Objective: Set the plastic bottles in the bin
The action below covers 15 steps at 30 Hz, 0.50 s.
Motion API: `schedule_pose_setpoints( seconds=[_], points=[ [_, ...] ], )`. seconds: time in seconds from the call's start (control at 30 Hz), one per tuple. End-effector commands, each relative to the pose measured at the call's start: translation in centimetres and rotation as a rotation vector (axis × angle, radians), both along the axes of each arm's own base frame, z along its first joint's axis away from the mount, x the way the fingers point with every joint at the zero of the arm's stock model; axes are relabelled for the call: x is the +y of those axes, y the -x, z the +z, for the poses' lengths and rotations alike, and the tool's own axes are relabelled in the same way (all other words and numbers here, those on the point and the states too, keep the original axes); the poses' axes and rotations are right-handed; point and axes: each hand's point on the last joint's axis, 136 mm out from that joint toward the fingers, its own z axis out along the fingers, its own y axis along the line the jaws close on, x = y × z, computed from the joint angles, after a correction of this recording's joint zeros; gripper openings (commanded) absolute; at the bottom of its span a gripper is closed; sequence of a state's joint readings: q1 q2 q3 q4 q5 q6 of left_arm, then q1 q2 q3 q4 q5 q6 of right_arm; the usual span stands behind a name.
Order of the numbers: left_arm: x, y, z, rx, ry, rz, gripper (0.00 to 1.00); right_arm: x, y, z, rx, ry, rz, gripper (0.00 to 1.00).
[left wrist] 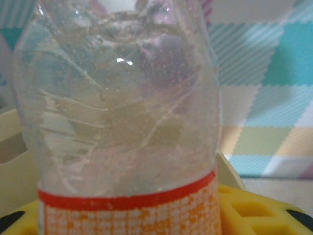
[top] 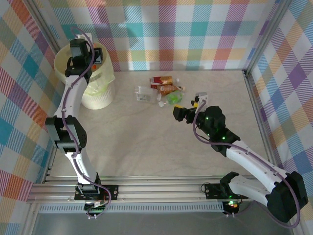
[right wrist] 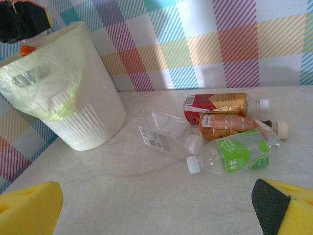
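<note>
Bottles (top: pixel 164 89) lie in a small heap near the middle of the table (top: pixel 146 147), well apart from the bin (top: pixel 98 96). The right wrist view lets you pick out four of them. A red and gold bottle (right wrist: pixel 220 104) lies on its side at the back and has a white cap. An orange bottle (right wrist: pixel 227 128) with a pale cap lies just in front, touching it. A green bottle (right wrist: pixel 237 155) is made of clear, crinkly plastic, and its white cap points left. A flat bottle (right wrist: pixel 164 136), squashed and see-through with a small white label, lies at the left of the heap. From the top, the little white bits around the heap are the bottles' caps.

The bin is round, pale and smooth, with thin ribs low on its wall. It gets narrower toward the bottom. A thin, shiny yellow-green bag (right wrist: pixel 44 83) hangs crumpled over its rim. The arm and the bag hide most of the inside.

The left gripper (top: pixel 82 55) is up over the mouth of the bin. Its fingers are closed on a clear bottle (left wrist: pixel 117 112). That bottle is dented and creased, with a red and orange label low down. Its top is cut off in the left wrist view. Soft yellow pads (left wrist: pixel 254 210) with square holes peek out beside it at the bottom.

The right gripper (top: pixel 183 112) hovers just to the right of the heap. Its fingers are spread wide with nothing between them. Its yellow foam tips show at the bottom corners of its own view, partly cut off.
</note>
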State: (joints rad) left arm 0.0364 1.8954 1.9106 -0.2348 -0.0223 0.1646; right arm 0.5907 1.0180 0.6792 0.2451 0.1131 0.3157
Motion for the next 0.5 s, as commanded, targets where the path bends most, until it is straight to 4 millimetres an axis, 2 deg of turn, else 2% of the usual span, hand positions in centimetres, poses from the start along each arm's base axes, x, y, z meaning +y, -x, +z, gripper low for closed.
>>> schedule_pose_setpoints(
  seconds=[0.0,0.13,0.2,0.27,0.47],
  points=[
    [-1.2,0.4,1.7,-0.021,-0.059,-0.168,0.52,-0.3,0.2,-0.1,-0.007,0.032,-0.009,1.0],
    [-2.1,0.8,0.6,0.051,-0.032,-0.219,0.69,-0.5,-0.1,-0.3,-0.003,0.035,-0.03,1.0],
    [-2.1,0.8,0.7,0.064,-0.02,-0.218,0.81,-0.5,-0.3,-0.3,0.001,0.035,-0.036,1.0],
    [-2.1,0.9,1.3,0.057,-0.011,-0.207,0.89,-0.5,-0.3,-0.4,0.017,0.026,-0.04,1.0],
    [-2.2,1.8,3.3,0.026,0.035,-0.171,1.0,-0.4,-0.3,0.1,0.007,-0.003,-0.037,1.0]
  ],
)
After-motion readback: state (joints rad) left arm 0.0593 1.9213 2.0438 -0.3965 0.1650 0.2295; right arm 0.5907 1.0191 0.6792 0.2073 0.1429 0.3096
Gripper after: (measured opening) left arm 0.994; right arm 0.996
